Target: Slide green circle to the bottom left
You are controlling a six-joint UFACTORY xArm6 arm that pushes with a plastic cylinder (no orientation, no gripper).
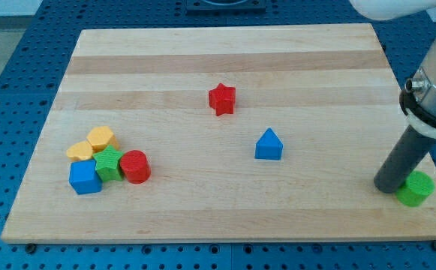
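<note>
A cluster of five blocks is seen far to the view's left of the blue triangle [269, 145], near the wooden board's [202, 52] lower left part: a blue cube [85, 178] at the bottom, a yellow block [79, 151] and a second yellow block [101, 139] above it, a green star [109, 163] in the middle, and a red cylinder [135, 166] on the cluster's right, all pressed close together. A red star [221, 99] is placed up and to the left of the blue triangle, well apart from it. Far to the right of the blue triangle and somewhat lower, near the board's right edge, the green circle [415, 188] is found; my tip [389, 187] is set down just beside it on its left, seemingly touching. No fingers are carried by the rod, so nothing is held
</note>
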